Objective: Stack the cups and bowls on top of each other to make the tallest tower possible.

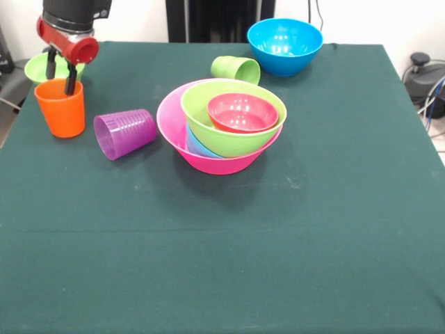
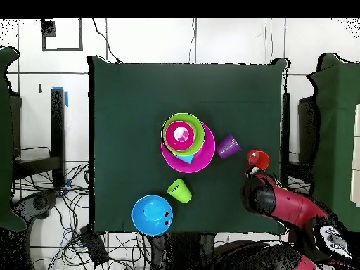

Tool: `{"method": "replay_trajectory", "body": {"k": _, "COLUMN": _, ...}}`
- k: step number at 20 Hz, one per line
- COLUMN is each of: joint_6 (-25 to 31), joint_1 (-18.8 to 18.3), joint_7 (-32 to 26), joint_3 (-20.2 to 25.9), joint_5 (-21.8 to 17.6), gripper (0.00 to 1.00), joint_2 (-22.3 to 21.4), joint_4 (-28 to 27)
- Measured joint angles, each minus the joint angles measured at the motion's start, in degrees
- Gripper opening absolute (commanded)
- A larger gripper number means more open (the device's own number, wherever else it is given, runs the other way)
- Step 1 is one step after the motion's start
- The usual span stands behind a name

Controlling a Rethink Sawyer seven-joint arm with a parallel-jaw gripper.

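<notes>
Currently open gripper (image 1: 61, 78) straddles orange cup (image 1: 61, 108) wall by table (image 1: 222, 264) edge; thin rim, grip could slip or tip.

A light blue piece (image 1: 198, 145) shows only as a sliver between the green bowl (image 1: 233, 118) and pink bowl (image 1: 221, 149). The arm (image 1: 69, 21) partly hides a small green bowl (image 1: 38, 68) at the surface's corner.
</notes>
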Motion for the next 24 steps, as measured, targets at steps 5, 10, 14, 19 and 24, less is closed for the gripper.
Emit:
{"method": "replay_trajectory", "body": {"k": 5, "joint_6": -0.01, "joint_1": -1.99, "joint_7": 0.0, "joint_3": 1.28, "joint_5": -1.1, "gripper": 1.0, "joint_2": 1.22, "joint_4": -0.02}}
{"method": "replay_trajectory", "body": {"k": 10, "joint_6": -0.01, "joint_1": -2.74, "joint_7": 0.0, "joint_3": 2.39, "joint_5": -2.08, "gripper": 1.0, "joint_2": 1.45, "joint_4": -0.02}}
{"method": "replay_trajectory", "body": {"k": 14, "joint_6": -0.04, "joint_1": -2.72, "joint_7": 0.0, "joint_3": 3.2, "joint_5": -2.23, "gripper": 0.0, "joint_2": 1.41, "joint_4": -0.02}}
{"method": "replay_trajectory", "body": {"k": 19, "joint_6": -0.07, "joint_1": -2.68, "joint_7": 0.0, "joint_3": 3.71, "joint_5": -2.22, "gripper": 0.0, "joint_2": 0.63, "joint_4": -0.06}}
{"method": "replay_trajectory", "body": {"k": 24, "joint_6": -0.07, "joint_1": -2.67, "joint_7": 0.0, "joint_3": 3.79, "joint_5": -2.23, "gripper": 0.0, "joint_2": 0.32, "joint_4": -0.11}}
